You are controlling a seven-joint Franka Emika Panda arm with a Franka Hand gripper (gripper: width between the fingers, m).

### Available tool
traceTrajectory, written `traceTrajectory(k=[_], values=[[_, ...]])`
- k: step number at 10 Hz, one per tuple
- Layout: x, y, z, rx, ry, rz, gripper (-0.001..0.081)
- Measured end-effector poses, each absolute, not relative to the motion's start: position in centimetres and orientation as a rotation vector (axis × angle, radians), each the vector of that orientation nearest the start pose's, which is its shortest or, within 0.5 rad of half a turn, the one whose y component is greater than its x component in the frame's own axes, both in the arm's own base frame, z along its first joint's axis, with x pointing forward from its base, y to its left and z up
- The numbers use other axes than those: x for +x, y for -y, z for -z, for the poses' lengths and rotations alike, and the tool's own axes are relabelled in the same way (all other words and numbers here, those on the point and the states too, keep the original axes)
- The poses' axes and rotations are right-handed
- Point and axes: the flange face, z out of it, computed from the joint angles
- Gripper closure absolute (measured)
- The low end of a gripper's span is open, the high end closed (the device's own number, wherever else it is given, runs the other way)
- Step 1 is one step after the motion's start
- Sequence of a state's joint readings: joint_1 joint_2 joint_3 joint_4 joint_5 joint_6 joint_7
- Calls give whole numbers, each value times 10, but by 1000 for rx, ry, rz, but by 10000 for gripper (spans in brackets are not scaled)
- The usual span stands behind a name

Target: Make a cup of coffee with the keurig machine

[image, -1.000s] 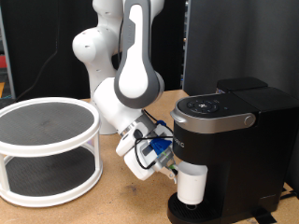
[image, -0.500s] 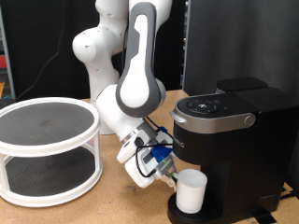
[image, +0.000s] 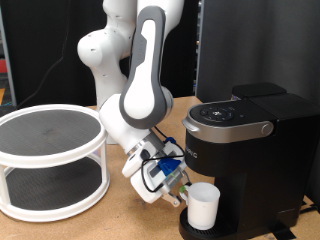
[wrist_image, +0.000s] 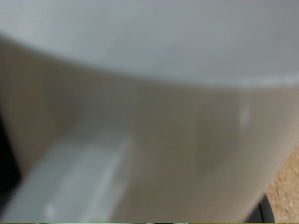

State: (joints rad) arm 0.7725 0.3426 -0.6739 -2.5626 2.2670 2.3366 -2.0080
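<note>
The white cup (image: 204, 206) stands upright on the drip tray (image: 190, 228) of the black keurig machine (image: 250, 140), under its spout. My gripper (image: 183, 194) is low at the cup's side, on the exterior view's left of it, right against it. A fingertip shows below the hand, at the cup's handle. In the wrist view the cup's white wall (wrist_image: 177, 112) fills the picture, with its handle (wrist_image: 75, 182) close by; no fingers show there. The machine's lid is down.
A white two-tier round rack (image: 50, 160) with dark mesh shelves stands at the exterior view's left on the wooden table (image: 115, 225). A dark panel (image: 255, 45) stands behind the machine. The arm's base (image: 105, 50) is at the back centre.
The cup came down from just under the spout onto the drip tray. The hand sank with it and shifted slightly to the exterior view's left.
</note>
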Motion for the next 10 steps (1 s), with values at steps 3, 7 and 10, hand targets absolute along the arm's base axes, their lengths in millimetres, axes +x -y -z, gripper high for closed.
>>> traceTrajectory(k=[3,7,10], values=[[395,0,-154,-2433,44,883,31],[379,39,-180,-2393,4,881,0],[374,46,-196,-2351,-22,921,-2]])
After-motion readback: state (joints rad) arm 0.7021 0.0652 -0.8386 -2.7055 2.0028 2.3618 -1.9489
